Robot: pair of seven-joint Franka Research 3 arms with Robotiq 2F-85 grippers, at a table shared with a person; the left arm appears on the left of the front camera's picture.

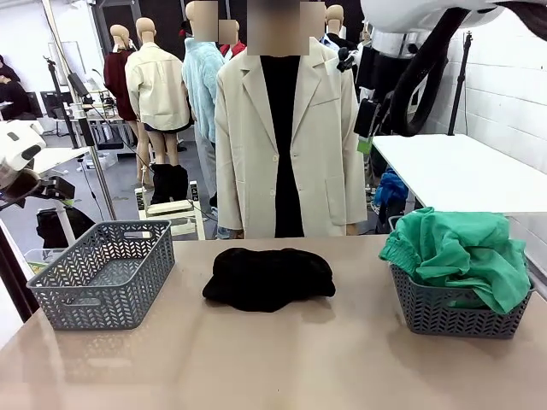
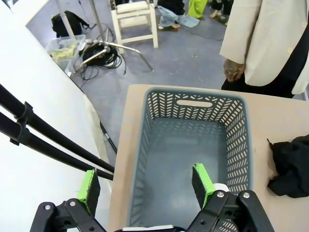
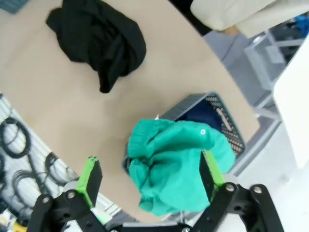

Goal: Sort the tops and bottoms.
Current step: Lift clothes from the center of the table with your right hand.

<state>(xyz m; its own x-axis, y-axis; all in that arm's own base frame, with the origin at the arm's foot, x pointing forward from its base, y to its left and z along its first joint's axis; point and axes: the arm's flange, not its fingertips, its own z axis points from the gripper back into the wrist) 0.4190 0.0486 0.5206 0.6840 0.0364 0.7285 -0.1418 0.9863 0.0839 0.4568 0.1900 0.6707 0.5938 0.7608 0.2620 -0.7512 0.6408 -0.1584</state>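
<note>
2 baskets (image 1: 102, 278), 1 black garment (image 1: 267, 278), 1 green garment (image 1: 457, 249), 1 navy garment (image 3: 205, 113).

You are looking at a smooth, matt beige table (image 1: 282, 359) carrying two grey plastic lattice baskets (image 1: 102, 273). Left of the right-hand basket (image 1: 453, 307) lies a soft, matt black cloth garment (image 1: 269, 278). Crumpled green cloth (image 1: 457, 248) spills over that basket's rim, above dark navy fabric (image 3: 205, 113).

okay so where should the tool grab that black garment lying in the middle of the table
Take the black garment at its raised, bunched middle, coming straight down from above. It lies as a low crumpled mound on the table, free of both baskets, so folds on top probably give the fingers the most cloth to pinch.
</note>
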